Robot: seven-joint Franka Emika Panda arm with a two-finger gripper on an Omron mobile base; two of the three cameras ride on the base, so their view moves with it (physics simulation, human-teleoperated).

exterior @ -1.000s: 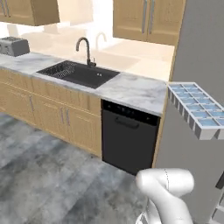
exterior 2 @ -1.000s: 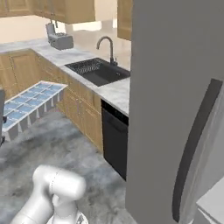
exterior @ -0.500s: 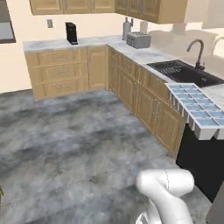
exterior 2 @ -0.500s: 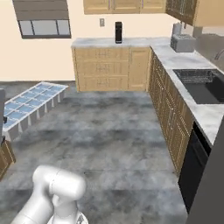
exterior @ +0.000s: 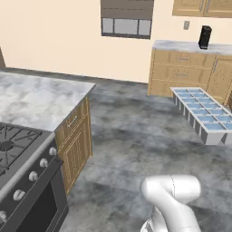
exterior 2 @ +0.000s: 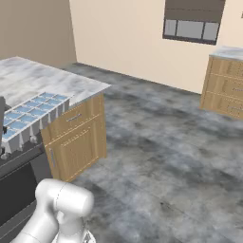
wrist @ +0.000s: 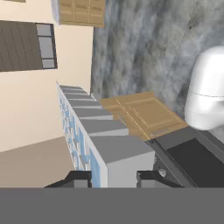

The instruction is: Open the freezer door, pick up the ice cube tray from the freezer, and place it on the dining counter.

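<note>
**Q:** Jaws first: what do they hold?

**A:** Clamped on the ice cube tray [wrist: 94, 144]. In the hand view, the gripper [wrist: 114, 178] has one dark fingertip [wrist: 75, 178] on either side of the tray's near end, and the tray runs away from the camera on edge, grey cell backs to one side, pale blue to the other. Past it lie a wood cabinet door [wrist: 142, 114], a black oven front [wrist: 192, 159], the grey floor [wrist: 148, 48] and a dark window [wrist: 27, 41] in the cream wall.

**Q:** And from the left base camera?

**A:** The ice cube tray [exterior: 204, 113] hangs in mid-air at the right edge, well above the floor [exterior: 136, 136], blue cells up, its near end cut off by the picture's border. At left sit a marble counter [exterior: 36, 99] over a wood cabinet [exterior: 74, 140], and a black stove [exterior: 22, 176] with knobs along its front. Beyond the tray, light wood cabinets [exterior: 186, 70] line the back wall, a small black appliance [exterior: 205, 37] standing on their marble top. A window [exterior: 126, 20] is set high in the wall.

**Q:** The right base camera?

**A:** There the ice cube tray [exterior 2: 31, 116] shows at the left edge, in front of the marble counter [exterior 2: 42, 80] and above the stove's front. Whether tray and counter touch cannot be told from this angle. Open floor [exterior 2: 161, 142] stretches right toward a wood cabinet [exterior 2: 225, 83] and the window [exterior 2: 192, 21].
</note>
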